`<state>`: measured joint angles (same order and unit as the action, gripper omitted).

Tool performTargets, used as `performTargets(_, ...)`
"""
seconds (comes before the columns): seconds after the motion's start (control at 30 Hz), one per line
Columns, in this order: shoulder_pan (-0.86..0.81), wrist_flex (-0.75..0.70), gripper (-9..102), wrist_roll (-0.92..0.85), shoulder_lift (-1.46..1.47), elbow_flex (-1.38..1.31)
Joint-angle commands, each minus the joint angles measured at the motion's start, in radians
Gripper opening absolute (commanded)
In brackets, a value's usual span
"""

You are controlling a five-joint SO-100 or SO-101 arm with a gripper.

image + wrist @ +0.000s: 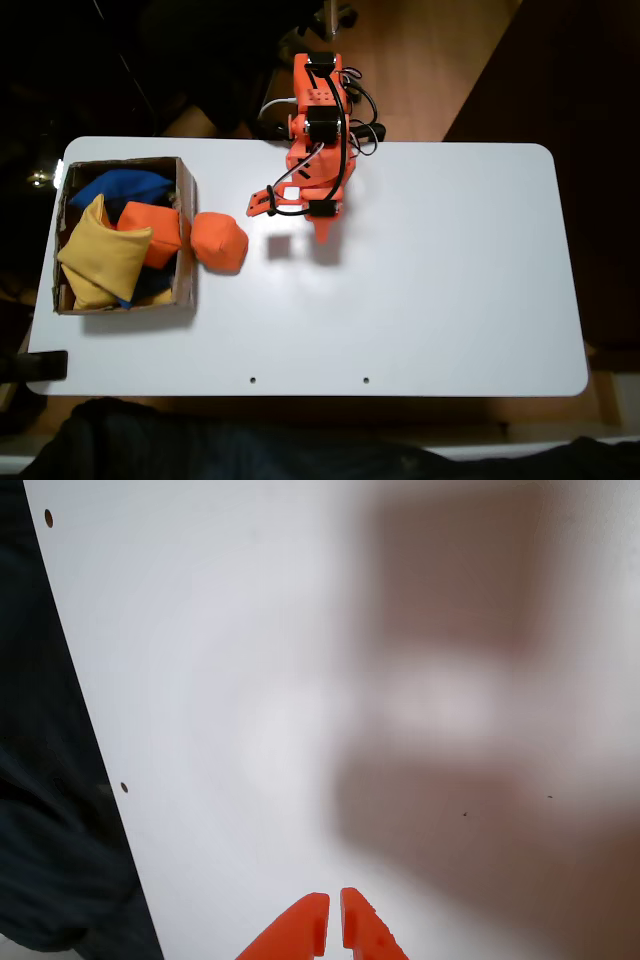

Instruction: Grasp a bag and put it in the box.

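Bag (219, 242) on the counter (430, 300), touching the box (185, 215) wall outside, left of centre.
We see the fingers (333, 922) clenched, empty, above bare counter.

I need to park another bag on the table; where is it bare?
The table's whole right half, right of the arm, is bare, as is the front strip by the two holes. Crowded: the box at left, full of bags, with the orange bag against its wall.
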<state>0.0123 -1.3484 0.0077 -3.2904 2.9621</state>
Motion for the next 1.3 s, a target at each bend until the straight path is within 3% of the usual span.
performTargets(0.0, 0.005, -0.003, 0, -0.005, -0.005, -0.032)
performTargets(0.27, 0.011, -0.003, 1, -0.011, -0.005, -0.032)
performTargets(0.37, 0.028, -0.003, 6, -0.028, -0.005, -0.032)
performTargets(1.27, -0.017, 0.017, 6, -0.009, 0.015, -0.179)
